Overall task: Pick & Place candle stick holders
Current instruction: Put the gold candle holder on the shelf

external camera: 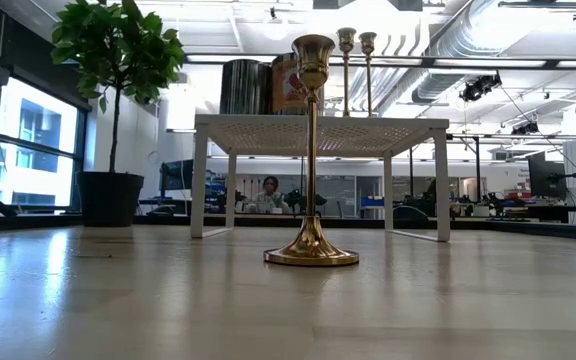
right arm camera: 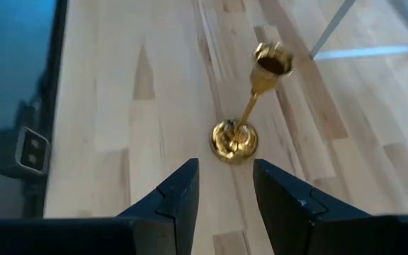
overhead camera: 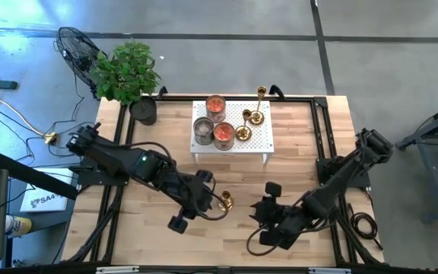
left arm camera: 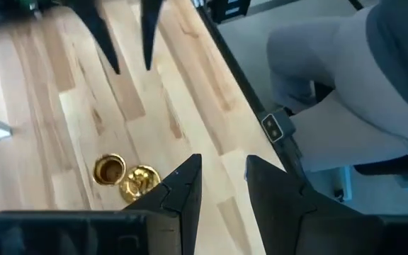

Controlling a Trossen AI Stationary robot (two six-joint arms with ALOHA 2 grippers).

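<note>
One gold candle stick holder (overhead camera: 225, 201) stands upright on its round base on the bare wooden table, between my two grippers. It also shows in the low view (external camera: 311, 150). My left gripper (overhead camera: 213, 204) is open and empty just to its left, and the holder (left arm camera: 127, 177) shows beside its fingers (left arm camera: 183, 191). My right gripper (overhead camera: 261, 210) is open and empty to the holder's right, with the holder (right arm camera: 243, 120) ahead of its fingers. Two more gold holders (overhead camera: 247, 118) stand on the white stand (overhead camera: 257, 144).
The white perforated stand at the table's far middle also carries two glass jars with orange candles (overhead camera: 216, 106) and a grey tin (overhead camera: 202, 131). A potted plant (overhead camera: 128, 72) stands at the far left corner. Black frame rails run along the table's sides.
</note>
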